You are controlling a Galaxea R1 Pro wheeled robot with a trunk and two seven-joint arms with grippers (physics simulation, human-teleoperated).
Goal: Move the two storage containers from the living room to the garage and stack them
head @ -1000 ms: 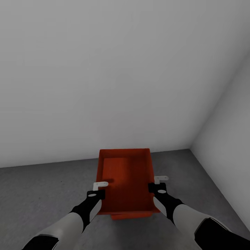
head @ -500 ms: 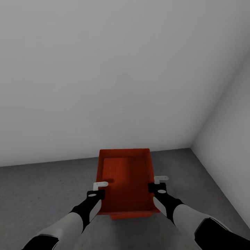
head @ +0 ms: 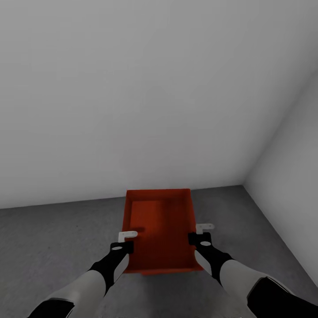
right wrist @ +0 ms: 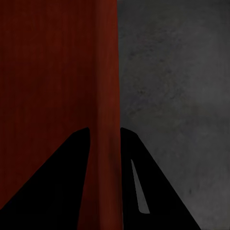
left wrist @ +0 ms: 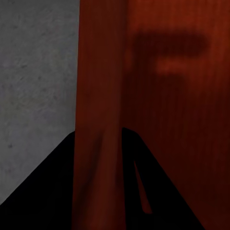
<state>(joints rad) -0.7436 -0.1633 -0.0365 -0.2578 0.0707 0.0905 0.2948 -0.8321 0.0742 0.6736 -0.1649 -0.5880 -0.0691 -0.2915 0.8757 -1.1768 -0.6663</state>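
Container: one plain orange-red rectangular open-topped storage container [head: 160, 229] with thin walls is held between both arms above the dark grey mottled concrete floor [head: 48, 247]. Its interior holds no loose items; a brighter, lit patch shows on the flat inner base towards the far end. A thin orange-red strip projects just below its near rim in the head view; whether this belongs to a second container underneath cannot be told.

Edges and room: the container's far end lies close to the foot of the plain pale grey wall [head: 132, 97] ahead. A second pale wall [head: 291, 176] meets the first at a corner to the right. Bare floor extends on both sides of the container, wider on the left than on the right.

Jaws: the left gripper [head: 125, 237] sits at the container's left long wall, near the near end. In the left wrist view its dark fingers [left wrist: 57, 191] straddle that thin wall [left wrist: 98, 143], one inside and one outside, clamped on it. The right gripper [head: 201, 233] sits at the right long wall, level with the left. The right wrist view shows its fingers [right wrist: 57, 187] either side of the wall [right wrist: 105, 143], likewise pinching it, with concrete beyond.
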